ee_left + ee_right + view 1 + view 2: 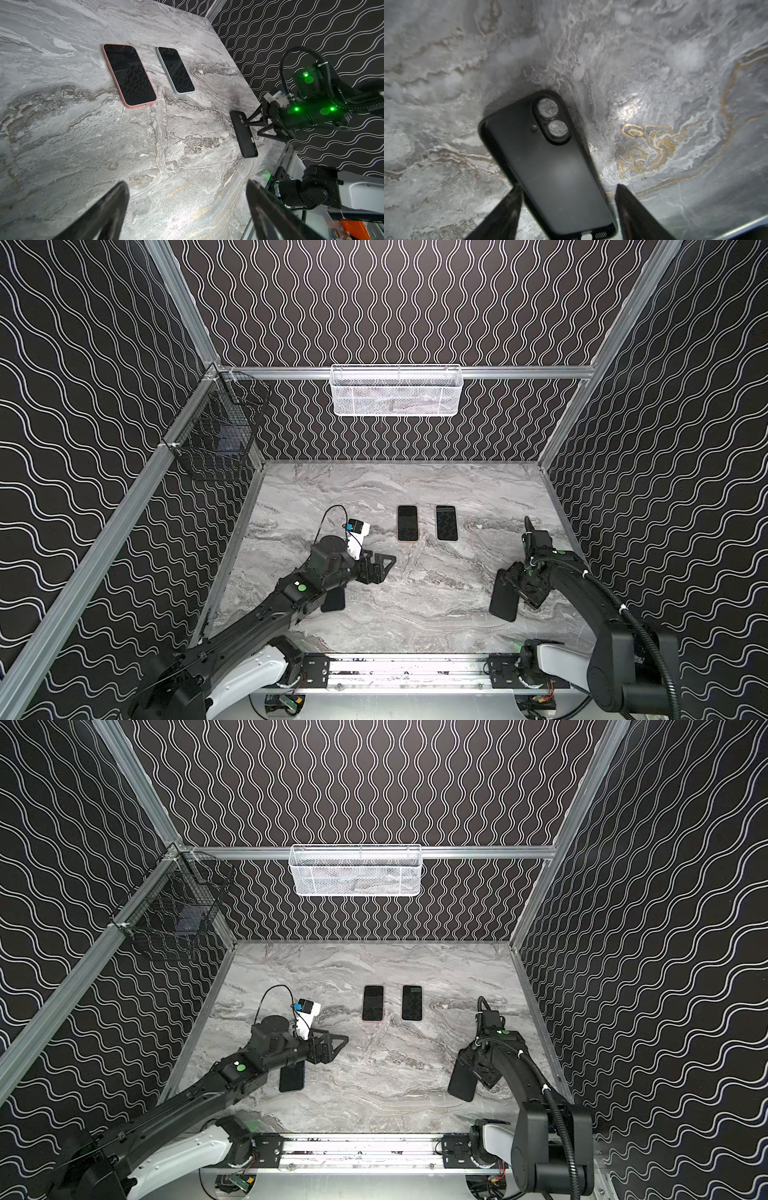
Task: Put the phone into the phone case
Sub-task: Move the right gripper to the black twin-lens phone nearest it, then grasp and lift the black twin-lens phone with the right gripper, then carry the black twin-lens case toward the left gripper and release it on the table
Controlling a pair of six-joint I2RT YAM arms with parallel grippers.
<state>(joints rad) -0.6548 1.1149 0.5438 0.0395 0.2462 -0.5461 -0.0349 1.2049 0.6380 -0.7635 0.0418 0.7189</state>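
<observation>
The black phone case [550,162] lies near the table's right side [504,599], its camera cutouts showing marble through them. My right gripper [568,186] straddles its lower end: one finger touches the case's edge, a gap shows at the other. Two phones lie screen up mid-table, one pink-rimmed [407,522] [128,74] and one pale blue-rimmed [446,522] [176,70]. My left gripper [386,568] [187,187] hangs open over bare marble, left of the phones, holding nothing.
A dark phone-shaped slab [334,600] lies partly under my left arm. A white mesh basket [395,389] hangs on the back wall and a black wire basket [216,435] on the left wall. The aluminium rail [407,670] runs along the table's front.
</observation>
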